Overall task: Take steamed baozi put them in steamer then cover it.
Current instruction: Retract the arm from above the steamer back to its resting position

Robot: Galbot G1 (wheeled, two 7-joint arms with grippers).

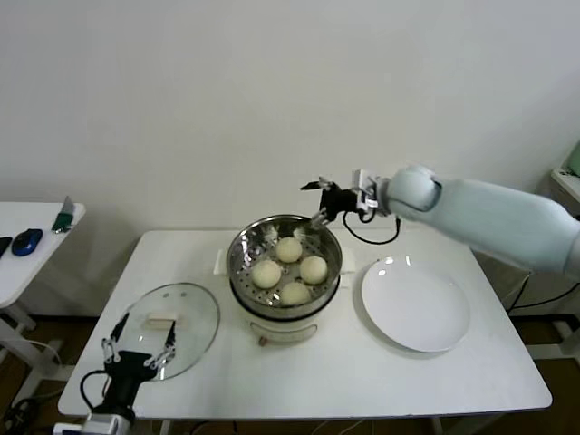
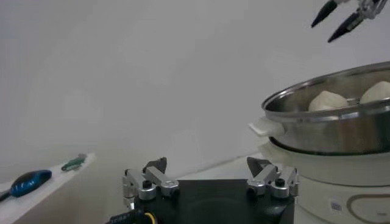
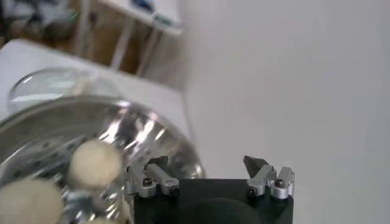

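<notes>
Baozi (image 1: 288, 268), four of them, sit together inside the steamer (image 1: 243, 257), which stands at the middle of the table (image 1: 471, 362), toward its back edge. The right gripper (image 1: 319, 201) hovers over the steamer's back rim with its fingers spread apart and nothing between them. The cover (image 1: 172, 328) lies flat near the table's front left corner. The left gripper (image 1: 138, 346) hangs over the cover's front edge, fingers apart and empty. A white plate (image 1: 415, 304) lies just right of the steamer.

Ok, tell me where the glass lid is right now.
In the head view the glass lid lies flat on the table, left of the steamer, by the left gripper.
</notes>
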